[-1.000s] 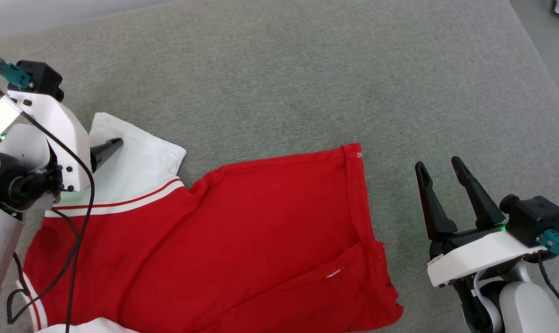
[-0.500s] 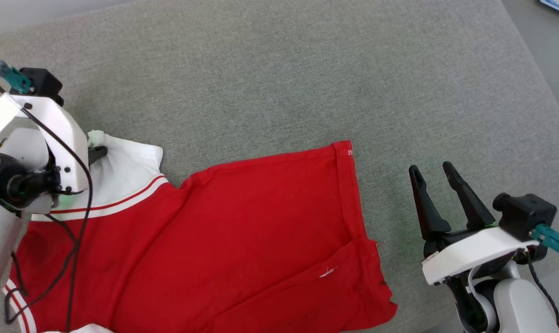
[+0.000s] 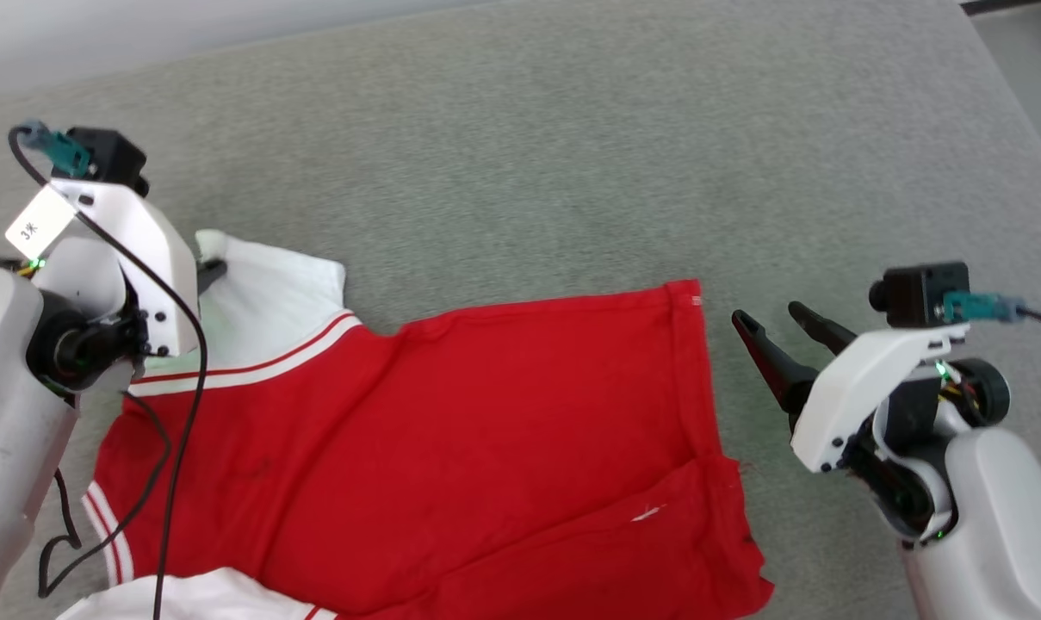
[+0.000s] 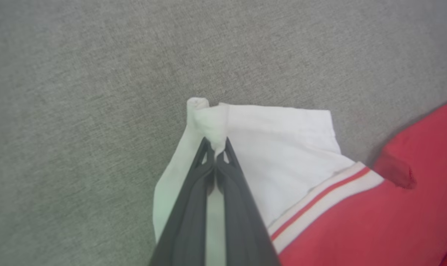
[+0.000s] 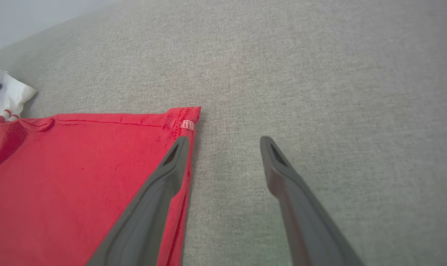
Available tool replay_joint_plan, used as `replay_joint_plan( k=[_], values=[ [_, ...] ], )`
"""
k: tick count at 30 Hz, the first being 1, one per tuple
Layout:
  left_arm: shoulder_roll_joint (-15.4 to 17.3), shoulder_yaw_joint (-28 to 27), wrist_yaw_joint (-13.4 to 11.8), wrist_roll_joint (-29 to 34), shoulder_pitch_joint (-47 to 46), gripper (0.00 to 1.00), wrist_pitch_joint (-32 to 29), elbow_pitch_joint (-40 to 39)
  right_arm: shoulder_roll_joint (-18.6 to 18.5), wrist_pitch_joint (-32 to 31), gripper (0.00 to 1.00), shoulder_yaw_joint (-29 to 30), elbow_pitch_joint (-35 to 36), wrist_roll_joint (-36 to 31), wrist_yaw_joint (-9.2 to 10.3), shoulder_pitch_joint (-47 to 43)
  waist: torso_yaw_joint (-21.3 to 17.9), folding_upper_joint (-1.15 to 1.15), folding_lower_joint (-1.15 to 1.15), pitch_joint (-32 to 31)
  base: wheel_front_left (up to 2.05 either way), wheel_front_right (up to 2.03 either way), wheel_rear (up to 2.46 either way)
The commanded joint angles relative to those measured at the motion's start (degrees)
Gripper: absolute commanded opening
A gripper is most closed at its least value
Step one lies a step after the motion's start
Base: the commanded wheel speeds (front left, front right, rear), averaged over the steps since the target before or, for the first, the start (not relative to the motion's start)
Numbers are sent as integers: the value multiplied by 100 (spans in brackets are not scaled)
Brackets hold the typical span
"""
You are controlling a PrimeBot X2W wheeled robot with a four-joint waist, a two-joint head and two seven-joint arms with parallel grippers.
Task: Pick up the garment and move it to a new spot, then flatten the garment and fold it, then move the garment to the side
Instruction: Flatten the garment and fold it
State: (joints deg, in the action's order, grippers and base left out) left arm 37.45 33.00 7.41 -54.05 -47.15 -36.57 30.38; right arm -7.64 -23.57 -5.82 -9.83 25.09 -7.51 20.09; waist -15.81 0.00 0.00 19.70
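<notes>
My left gripper just pinches the jersey by its white sleeve tip, and the right gripper is wide open beside the hem. One hard tug and it slips.

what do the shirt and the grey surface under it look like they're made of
Shirt: likely a soft, thin knit cloth, matte. It creases, has stitched hems, and bunches where the left end effector pinches it.
Surface: seemingly a coarse woven upholstery cloth, matte grey with a flecked weave. Whether it is padded cannot be told.
</notes>
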Motion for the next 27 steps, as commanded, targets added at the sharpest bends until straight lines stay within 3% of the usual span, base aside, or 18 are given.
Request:
replay_joint_plan(
  k=[1,9,16,17,18,20,21,27],
  values=[
    [11,-13,12,64,-75,0,95,-108,-88,-225,100,-37,-49,63,5,186,184,0,0,-53,0,0,0],
    [8,-17,-23,121,56,0,386,-722,-453,-1457,100,-366,-538,91,5,921,669,0,0,-2,0,0,0],
    [43,-42,-35,75,344,0,612,-1087,-566,-2150,100,-811,-1532,141,5,1055,935,0,0,-1,0,0,0],
    [54,-47,-41,65,394,0,643,-1123,-560,-2232,95,-874,-1685,171,4,1034,958,0,0,-15,0,0,0],
    [65,-52,-45,47,452,0,670,-1152,-557,-2297,44,-960,-1816,175,4,1001,983,0,0,-37,0,0,0],
    [57,-70,-60,29,548,0,743,-1194,-509,-2342,12,-1038,-2008,331,2,929,1038,0,0,-96,0,0,0],
    [56,-74,-68,8,606,0,779,-1214,-526,-2280,0,-1081,-2036,339,-5,931,1060,0,0,-131,0,0,0],
    [104,-151,-110,18,858,0,1067,-1285,-747,-1875,0,-1018,-1933,473,4,1154,1130,0,0,-363,0,0,0]
  ],
)
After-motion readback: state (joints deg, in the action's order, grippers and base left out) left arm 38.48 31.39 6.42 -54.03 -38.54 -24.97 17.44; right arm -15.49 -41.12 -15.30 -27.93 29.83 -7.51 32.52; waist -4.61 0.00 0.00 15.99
